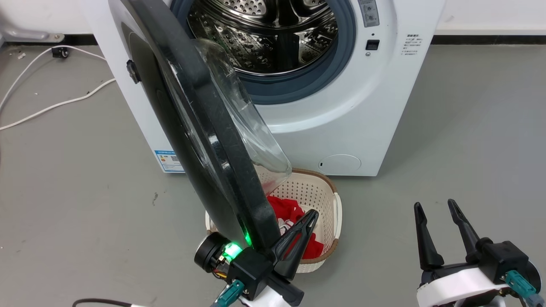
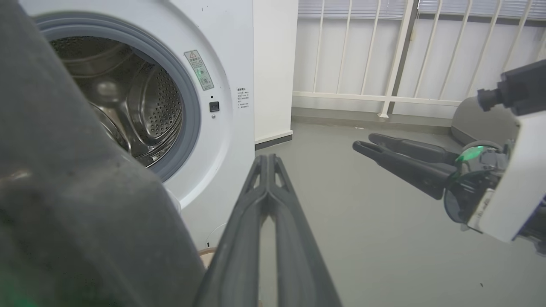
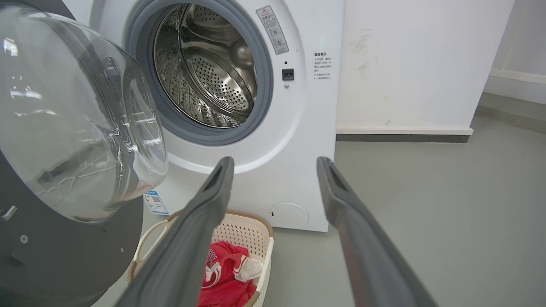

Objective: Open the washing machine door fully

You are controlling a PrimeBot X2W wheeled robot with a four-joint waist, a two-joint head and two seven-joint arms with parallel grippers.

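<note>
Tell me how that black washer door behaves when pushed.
Probably stiff and heavy: the large round glossy black washing machine door has a thick rim and glass bowl. Likely swings, not flexes. Its gloss may let the left tool slip.

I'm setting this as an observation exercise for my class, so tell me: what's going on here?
A two-armed robot is opening the washing machine door. It stands swung partway out from the washing machine, not yet fully open. The left end effector, shut, lies beside the door's lower rim on its inner side, seemingly pushing it wider. The right end effector hangs open off to the side, holding nothing. A laundry basket with red clothes sits in front of the machine, below the door.
</note>
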